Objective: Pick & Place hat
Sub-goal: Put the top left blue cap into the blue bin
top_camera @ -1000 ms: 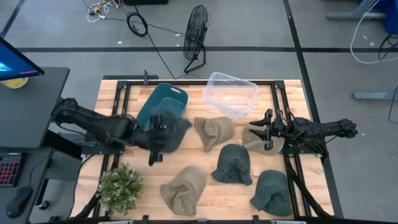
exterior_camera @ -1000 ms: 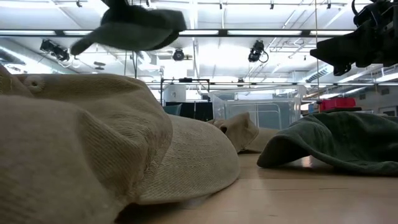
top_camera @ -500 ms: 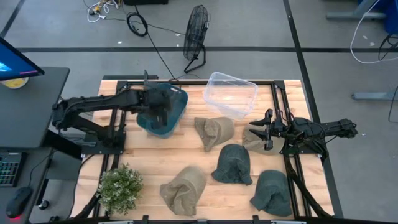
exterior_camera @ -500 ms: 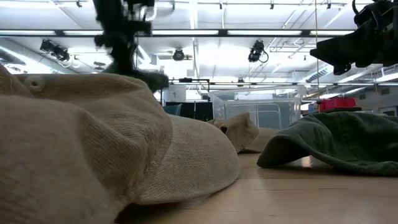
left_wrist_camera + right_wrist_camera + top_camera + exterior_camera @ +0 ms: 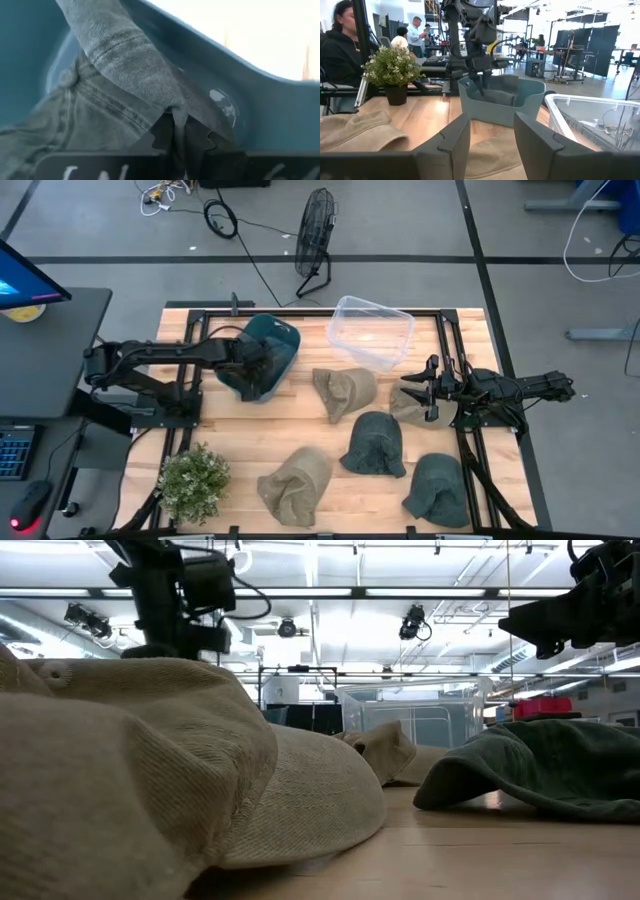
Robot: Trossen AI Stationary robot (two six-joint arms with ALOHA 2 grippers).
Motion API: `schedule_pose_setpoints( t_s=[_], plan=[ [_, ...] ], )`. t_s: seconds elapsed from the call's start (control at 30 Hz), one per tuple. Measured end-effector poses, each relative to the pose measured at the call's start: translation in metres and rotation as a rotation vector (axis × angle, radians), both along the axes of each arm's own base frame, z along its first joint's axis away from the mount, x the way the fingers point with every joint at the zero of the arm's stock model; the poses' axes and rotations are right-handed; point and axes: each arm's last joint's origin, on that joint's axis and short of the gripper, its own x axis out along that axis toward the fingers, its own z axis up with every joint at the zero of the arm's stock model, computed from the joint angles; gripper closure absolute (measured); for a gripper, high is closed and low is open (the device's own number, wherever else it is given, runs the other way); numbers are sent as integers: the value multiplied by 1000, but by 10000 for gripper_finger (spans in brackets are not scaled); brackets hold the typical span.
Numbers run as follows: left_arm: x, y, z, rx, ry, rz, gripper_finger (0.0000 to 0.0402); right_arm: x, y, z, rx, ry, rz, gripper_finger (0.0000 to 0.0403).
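Observation:
A dark grey hat [image 5: 100, 120] lies inside the teal bin [image 5: 285, 332] at the table's far left. My left gripper [image 5: 179, 125] reaches down into that bin and is shut on the hat; the right wrist view shows it [image 5: 481, 82] above the grey cloth [image 5: 504, 96]. My right gripper [image 5: 420, 395] hovers open at the table's right side, over a tan hat [image 5: 408, 408]. Its fingers [image 5: 450, 145] frame the teal bin [image 5: 520, 115] far off. My left gripper pinches a raised fold of the grey hat [image 5: 167, 100] between its two shut fingers. It comes from above, pointing down into the bin. The rest of the hat spreads on the bin's floor and against its wall below the fingers.
A clear plastic bin [image 5: 372, 330] stands beside the teal one. Tan hats [image 5: 345, 390] [image 5: 295, 485] and green hats [image 5: 375, 445] [image 5: 438, 492] lie across the table's middle and near side. A potted plant [image 5: 193, 480] is at the near left corner. People sit beyond the table [image 5: 342, 45].
My left gripper has carried the grey hat from above the table's middle left toward the far edge and lowered it into the teal bin, staying shut. The hat, first hanging clear in the air, now lies in the bin.

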Motion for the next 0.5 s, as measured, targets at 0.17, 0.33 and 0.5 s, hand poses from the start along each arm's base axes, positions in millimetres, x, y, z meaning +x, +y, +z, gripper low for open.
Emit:
schedule_pose_setpoints(
  t_s=[0.17,0.33,0.5],
  plan=[
    [-5,-1,-9,-29,21,31,330,0,0,0,-1,0,0,248],
    [-2,-1,-3,-30,-1,31,284,0,0,0,0,0,0,248],
    [7,-6,24,-10,-6,-37,239,0,0,0,8,-1,1,248]
  ],
)
